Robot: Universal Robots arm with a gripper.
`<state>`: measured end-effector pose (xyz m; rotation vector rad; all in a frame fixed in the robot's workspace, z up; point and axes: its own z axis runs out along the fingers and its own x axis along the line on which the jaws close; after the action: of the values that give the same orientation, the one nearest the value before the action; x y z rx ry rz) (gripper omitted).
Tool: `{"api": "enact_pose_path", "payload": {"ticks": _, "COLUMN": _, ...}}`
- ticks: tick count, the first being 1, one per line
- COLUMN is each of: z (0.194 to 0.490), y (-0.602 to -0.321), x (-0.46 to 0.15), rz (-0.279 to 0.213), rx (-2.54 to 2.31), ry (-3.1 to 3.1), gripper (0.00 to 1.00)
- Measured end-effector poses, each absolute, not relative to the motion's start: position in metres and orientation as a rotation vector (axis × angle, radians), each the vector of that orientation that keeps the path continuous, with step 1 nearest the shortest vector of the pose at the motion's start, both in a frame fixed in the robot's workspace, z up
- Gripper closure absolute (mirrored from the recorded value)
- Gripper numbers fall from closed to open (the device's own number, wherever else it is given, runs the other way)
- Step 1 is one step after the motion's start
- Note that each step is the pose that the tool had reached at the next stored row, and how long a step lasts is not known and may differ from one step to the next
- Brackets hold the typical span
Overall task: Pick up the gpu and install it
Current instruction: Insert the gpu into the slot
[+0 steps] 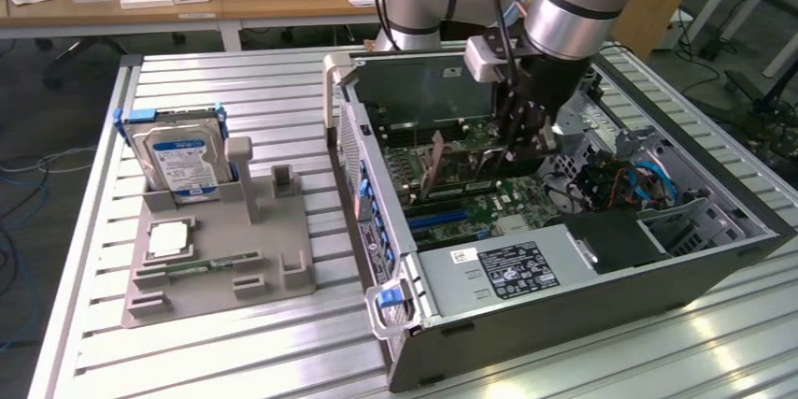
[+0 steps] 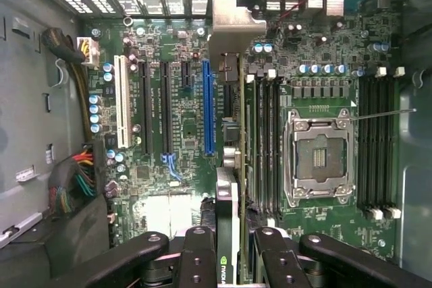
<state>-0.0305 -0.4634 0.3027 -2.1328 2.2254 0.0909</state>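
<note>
My gripper (image 1: 524, 137) reaches down into the open computer case (image 1: 698, 259), shut on the gpu (image 1: 439, 163). In the wrist view the gpu (image 2: 233, 133) is edge-on: a slim dark card with a greyish metal bracket at its far end. It is clamped between my black fingers (image 2: 199, 247), my gripper (image 2: 233, 237) being closed around its near end. The card hangs upright just above the green motherboard (image 2: 182, 139). It lies between the blue expansion slot (image 2: 208, 106) and the memory slots, and I cannot tell whether it touches the board.
The CPU socket (image 2: 318, 156) lies beside the card, with cable bundles (image 2: 74, 180) by the case wall. Outside the case, a grey fixture (image 1: 249, 249) holds a hard drive (image 1: 181, 165), a CPU chip (image 1: 168, 240) and a green memory stick (image 1: 206, 265). The power supply (image 1: 524, 268) sits at the case rear.
</note>
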Motion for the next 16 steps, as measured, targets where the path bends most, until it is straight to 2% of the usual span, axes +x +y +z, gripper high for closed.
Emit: {"api": "enact_pose_path", "payload": {"ticks": 16, "z": 0.292, "y": -0.465, "x": -0.0384, "rz": 0.099, "rx": -2.129, "ry": 2.221, "gripper": 0.73}}
